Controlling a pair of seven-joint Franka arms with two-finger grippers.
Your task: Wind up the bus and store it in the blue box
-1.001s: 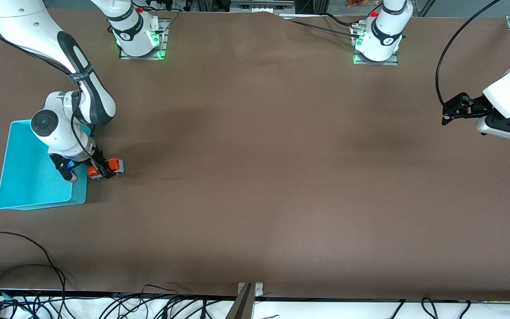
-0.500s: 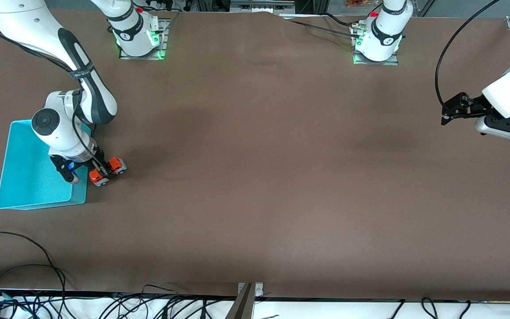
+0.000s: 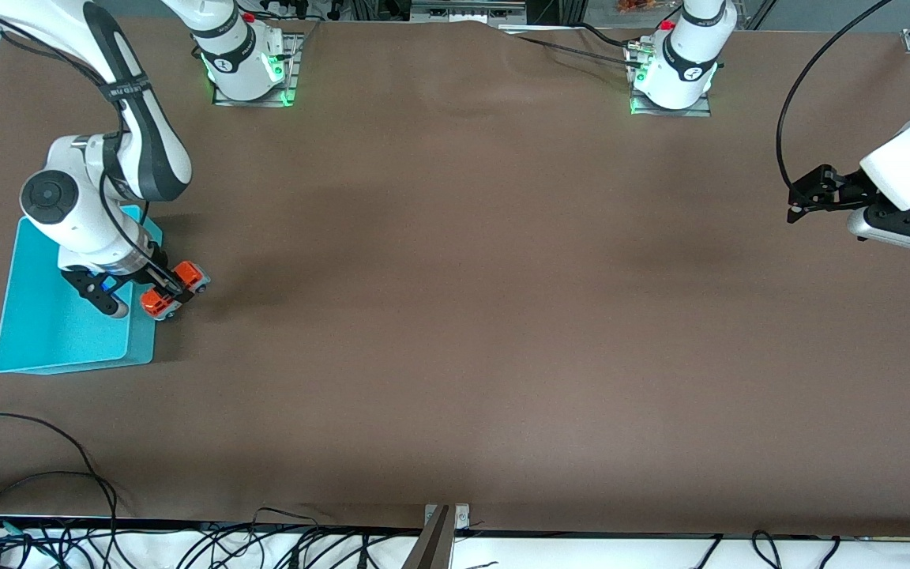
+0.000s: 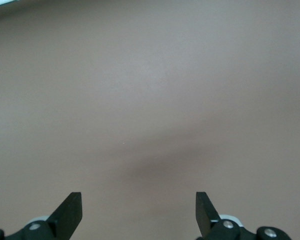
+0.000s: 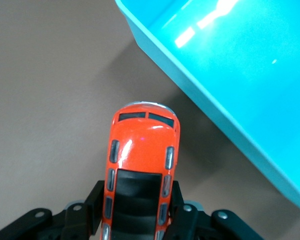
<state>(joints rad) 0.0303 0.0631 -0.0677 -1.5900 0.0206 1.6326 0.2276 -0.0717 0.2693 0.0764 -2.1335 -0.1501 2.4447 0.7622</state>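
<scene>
The right end effector (image 3: 169,296) is clamped on the bus (image 3: 173,289), its fingers (image 5: 92,210) pressing the two sides of the orange-red body near its dark roof panel. In the front view the bus hangs tilted, lifted off the counter (image 3: 502,316), over the bare brown surface just beside the box (image 3: 68,332) wall that faces the left arm's end of the counter; seen from the box's middle it sits at about three o'clock. In the right wrist view the bus (image 5: 140,170) points its nose away from the wrist, with the turquoise wall of the box (image 5: 225,115) running at an angle close beside it, the two apart. The box rests at the right arm's end of the counter, and the right arm's wrist hangs over its interior. The left end effector (image 3: 796,201) waits in the air over the left arm's end of the counter, well apart from the bus and box; in the left wrist view its two dark fingertips (image 4: 70,212) stand wide apart with only plain brown counter between them, holding nothing
</scene>
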